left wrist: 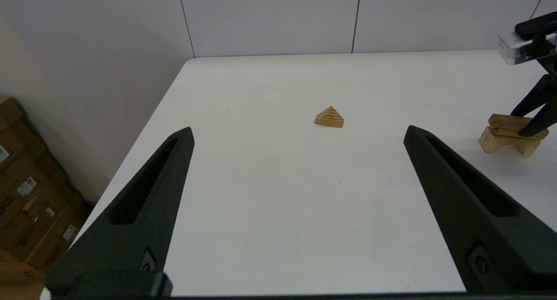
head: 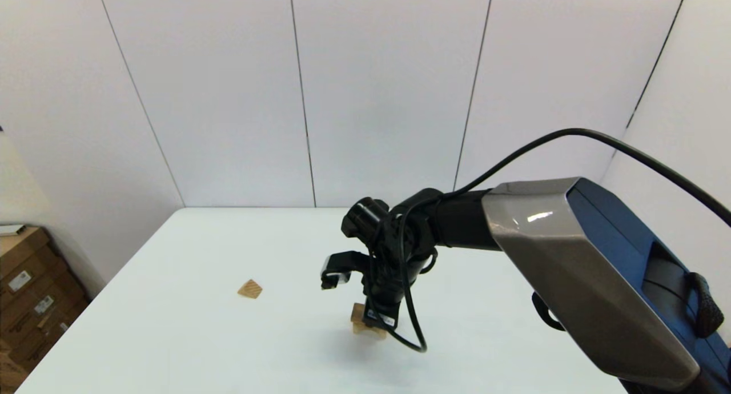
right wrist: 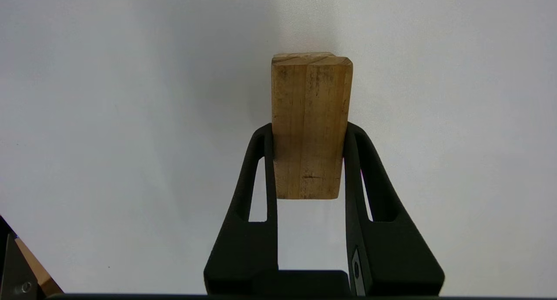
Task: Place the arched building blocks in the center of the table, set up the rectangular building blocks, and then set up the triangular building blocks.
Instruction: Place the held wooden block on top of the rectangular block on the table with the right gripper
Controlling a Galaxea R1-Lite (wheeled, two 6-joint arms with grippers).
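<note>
The arched block point(left wrist: 494, 142) stands near the table's middle, notch down. On its top lies the rectangular block point(left wrist: 504, 121), slightly askew. My right gripper point(right wrist: 307, 130) reaches down from above and is shut on the rectangular block point(right wrist: 311, 126). From the head camera, the right gripper point(head: 374, 320) covers most of the arched block point(head: 365, 330). The triangular block point(head: 250, 289) lies alone to the left, also seen at the triangular block point(left wrist: 329, 117) ahead of my open left gripper point(left wrist: 298, 130), which hovers well above the table's height and holds nothing.
The white table point(head: 228, 240) backs onto a panelled wall. Cardboard boxes point(head: 28, 291) are stacked on the floor past its left edge. The right arm's black cable point(head: 411, 325) loops down beside the stacked blocks.
</note>
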